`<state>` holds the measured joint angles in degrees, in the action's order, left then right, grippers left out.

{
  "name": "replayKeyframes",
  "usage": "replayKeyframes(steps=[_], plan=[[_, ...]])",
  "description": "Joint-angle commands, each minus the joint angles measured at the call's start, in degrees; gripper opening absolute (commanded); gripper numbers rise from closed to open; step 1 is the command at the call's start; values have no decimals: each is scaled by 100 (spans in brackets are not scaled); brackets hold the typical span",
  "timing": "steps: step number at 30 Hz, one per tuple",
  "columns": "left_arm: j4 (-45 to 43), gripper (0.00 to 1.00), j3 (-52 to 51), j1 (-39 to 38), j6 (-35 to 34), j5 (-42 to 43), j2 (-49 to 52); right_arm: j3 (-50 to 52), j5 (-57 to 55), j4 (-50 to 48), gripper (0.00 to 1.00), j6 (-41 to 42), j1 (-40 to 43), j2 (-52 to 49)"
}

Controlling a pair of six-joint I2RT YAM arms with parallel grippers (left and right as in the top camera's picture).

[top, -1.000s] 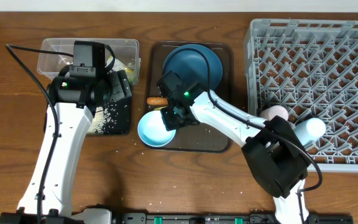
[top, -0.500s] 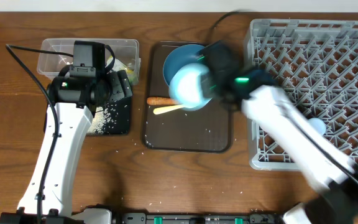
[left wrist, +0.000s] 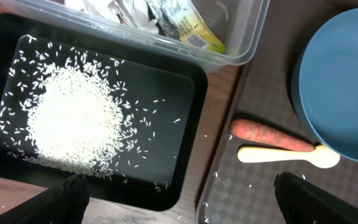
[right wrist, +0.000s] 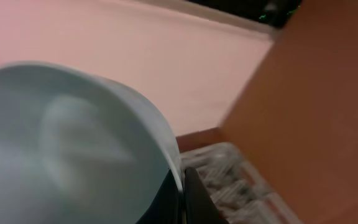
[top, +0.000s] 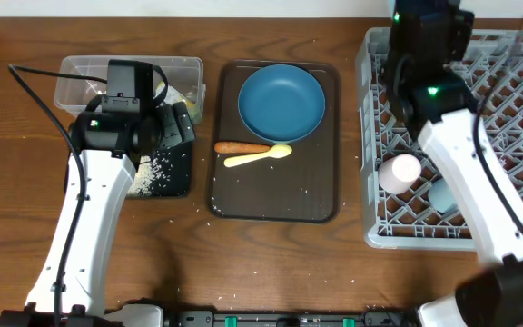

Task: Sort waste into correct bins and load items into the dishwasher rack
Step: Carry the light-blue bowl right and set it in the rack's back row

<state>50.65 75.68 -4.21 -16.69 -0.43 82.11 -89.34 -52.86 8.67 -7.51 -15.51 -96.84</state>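
Observation:
My right gripper (right wrist: 182, 186) is shut on the rim of the white bowl with the pale blue inside (right wrist: 67, 143). It holds the bowl over the back left part of the grey dishwasher rack (top: 498, 109); in the overhead view the arm hides the bowl. A pink cup (top: 399, 171) and a light blue cup (top: 443, 195) lie in the rack. The dark blue plate (top: 281, 102), the carrot (top: 241, 147) and a pale yellow spoon (top: 257, 157) are on the brown tray (top: 271, 204). My left gripper (left wrist: 182, 202) is open and empty between the black tray (left wrist: 185, 93) with rice (left wrist: 73, 118) and the brown tray.
The clear tub (top: 80, 68) at the back left holds crumpled white paper (left wrist: 129, 9) and the yellow-green packet (left wrist: 191, 28). Loose rice grains lie on the brown tray and the table beside the black tray (top: 166, 177). The rack has upright pegs.
My right arm has lifted the bowl off the brown tray and swung it right and back, over the rack. The spoon is now uncovered. My left arm has not moved.

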Motion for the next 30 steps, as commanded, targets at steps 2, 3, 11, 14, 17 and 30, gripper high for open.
replayKeyframes(steps=[2, 3, 11, 14, 17, 30], plan=[[11, 98, 31, 28, 9, -70, 24, 7, -708, -382, 1, -1862, 188, -636], [11, 98, 31, 28, 9, -70, 24, 7, -828, -487, 1, -2006, 188, -756], [11, 98, 31, 28, 9, -70, 24, 7, -1217, -984, 1, -2730, 188, -1556], [11, 98, 31, 28, 9, -70, 24, 7, -1484, -1043, 1, -2730, 184, -1790], [11, 98, 31, 28, 9, -70, 24, 9, -1602, -1067, 2, -2730, 216, -2024], [11, 98, 31, 28, 9, -70, 24, 9, -1921, -1259, 1, -2684, 614, -2459]])
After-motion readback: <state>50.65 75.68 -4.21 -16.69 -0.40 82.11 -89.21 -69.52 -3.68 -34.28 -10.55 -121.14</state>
